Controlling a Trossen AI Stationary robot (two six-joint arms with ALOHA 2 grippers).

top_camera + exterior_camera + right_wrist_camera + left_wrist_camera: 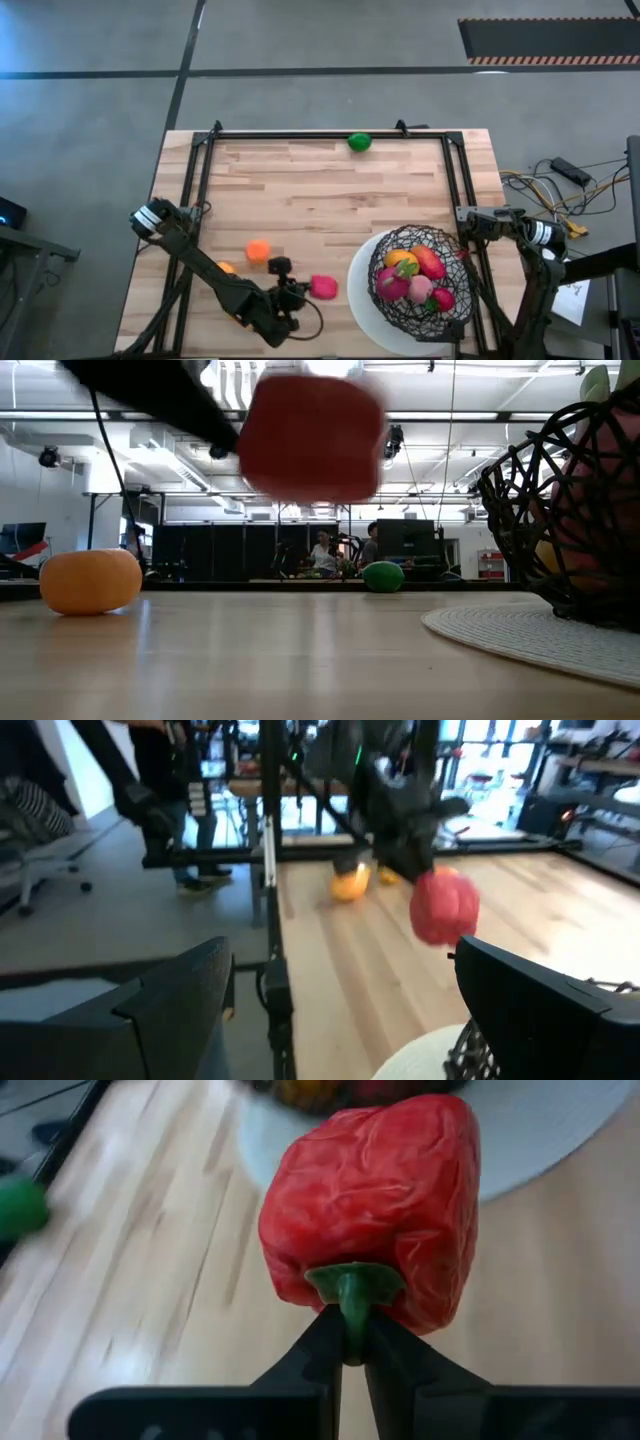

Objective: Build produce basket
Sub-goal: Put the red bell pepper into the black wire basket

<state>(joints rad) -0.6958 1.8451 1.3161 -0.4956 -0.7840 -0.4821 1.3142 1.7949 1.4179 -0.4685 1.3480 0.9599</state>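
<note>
- From above, the left gripper (303, 291) is clamped on a red pepper (323, 287), at nine o'clock from the basket (420, 278), which already holds several fruits; an orange piece (259, 250) lies at ten o'clock from the pepper, a green one (359, 142) at the table's (330, 190) far edge.
- At table height, the pepper (312, 438) hangs clear of the wood.
- The left wrist camera shows the fingers (318, 1350) pinching its green stem (353, 1295).
- The right gripper (340, 1010) waits wide open beside the basket.
</note>
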